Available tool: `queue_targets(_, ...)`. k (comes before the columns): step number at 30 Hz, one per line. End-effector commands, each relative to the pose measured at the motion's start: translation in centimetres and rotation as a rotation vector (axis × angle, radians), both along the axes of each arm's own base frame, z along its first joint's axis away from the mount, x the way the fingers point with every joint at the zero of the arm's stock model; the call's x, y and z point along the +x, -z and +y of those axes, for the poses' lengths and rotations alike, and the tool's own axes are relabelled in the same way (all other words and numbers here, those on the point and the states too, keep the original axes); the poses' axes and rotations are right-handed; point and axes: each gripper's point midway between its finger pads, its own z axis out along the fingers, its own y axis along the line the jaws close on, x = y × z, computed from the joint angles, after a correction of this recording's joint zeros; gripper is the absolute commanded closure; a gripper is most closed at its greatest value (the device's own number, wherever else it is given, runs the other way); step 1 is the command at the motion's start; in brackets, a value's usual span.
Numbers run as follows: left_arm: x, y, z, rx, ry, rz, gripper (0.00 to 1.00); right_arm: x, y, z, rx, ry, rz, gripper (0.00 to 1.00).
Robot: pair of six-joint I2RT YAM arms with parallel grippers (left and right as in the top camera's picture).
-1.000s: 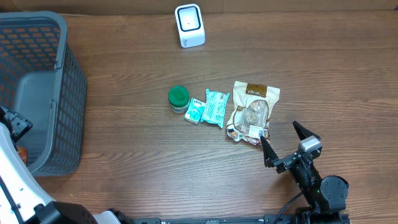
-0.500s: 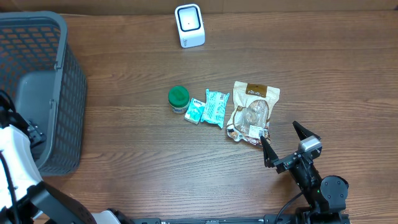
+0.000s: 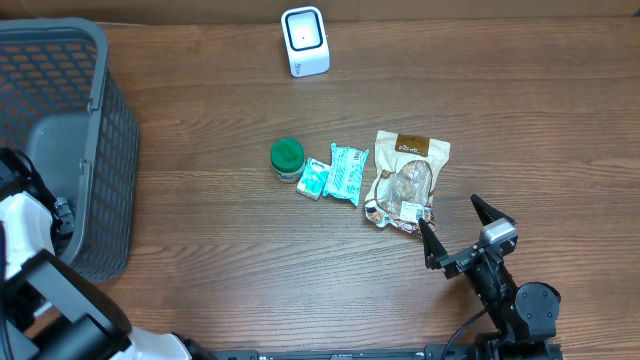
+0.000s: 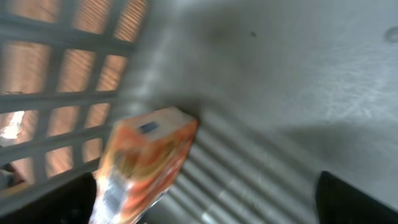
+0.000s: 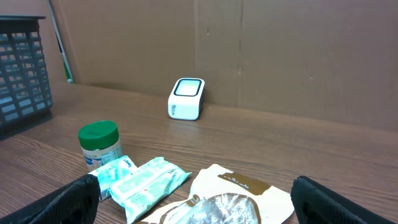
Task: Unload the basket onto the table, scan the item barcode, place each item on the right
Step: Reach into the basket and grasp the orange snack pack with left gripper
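Left gripper point(image 4: 202, 186), newly spread wide inside the basket point(image 3: 108, 130), has dropped the orange box point(image 4: 149, 149), apparently finishing that item; right gripper point(image 3: 449, 214) waits wide open, empty, by the pouch point(image 3: 405, 180).

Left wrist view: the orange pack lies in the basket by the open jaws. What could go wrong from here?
1. The orange pack lies by the basket wall, close to one of the left jaws; pulling the arm out could snag the pack or the mesh.
2. The teal packets lie tight against the jar and near the pouch; grabbing one may drag a neighbour.
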Motion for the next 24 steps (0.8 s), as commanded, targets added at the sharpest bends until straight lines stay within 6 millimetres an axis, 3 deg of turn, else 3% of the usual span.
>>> queue_targets(1, -0.3, 1.5, 0.6, -0.013, 0.007, 0.025, 0.00, 0.1, 0.2, -0.2, 0.004, 0.009, -0.001, 0.00)
queue_targets(6, 0.5, 1.1, 1.4, 0.019, -0.016, -0.028, 0.00, 0.1, 0.2, -0.2, 0.004, 0.009, -0.001, 0.00)
queue_targets(12, 0.8, 1.1, 1.4, 0.018, -0.023, -0.044, 0.09, 0.1, 0.2, -0.2, 0.004, 0.009, -0.001, 0.00)
queue_targets(19, 1.4, 1.5, 0.6, -0.034, -0.001, -0.074, 0.24, 0.1, 0.2, -0.2, 0.004, 0.009, -0.001, 0.00)
queue_targets(24, 2.9, 2.1, -1.0, -0.128, 0.027, -0.155, 0.45, 0.1, 0.2, -0.2, 0.004, 0.009, -0.001, 0.00)
